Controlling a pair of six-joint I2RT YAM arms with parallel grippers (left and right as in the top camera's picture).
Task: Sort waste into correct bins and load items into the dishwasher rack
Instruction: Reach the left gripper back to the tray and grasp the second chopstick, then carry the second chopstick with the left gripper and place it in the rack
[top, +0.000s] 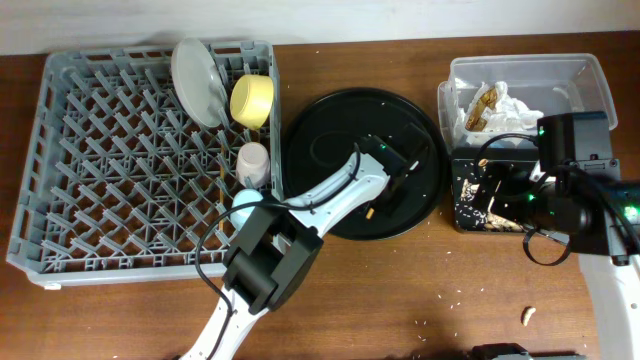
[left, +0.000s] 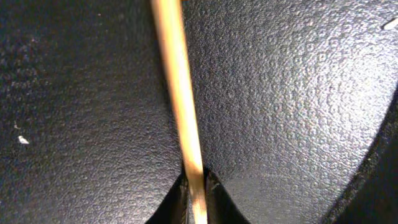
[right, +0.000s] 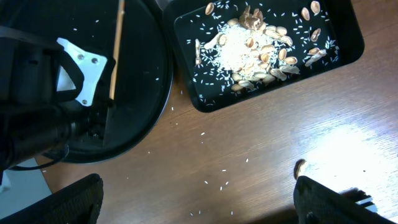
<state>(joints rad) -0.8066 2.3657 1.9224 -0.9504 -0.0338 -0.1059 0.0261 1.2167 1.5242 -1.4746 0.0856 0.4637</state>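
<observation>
Wooden table (top: 400, 300), grey rack (top: 120, 180), round black tray (top: 330, 130), clear tub (top: 580, 75), shallow tray (right: 208, 93), crumbs (top: 527, 315)

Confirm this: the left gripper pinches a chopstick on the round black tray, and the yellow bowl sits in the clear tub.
One thing is wrong: the overhead view shows the yellow bowl in the grey dish rack, not the clear tub. The rest holds: the left gripper pinches a chopstick on the round black tray.
</observation>
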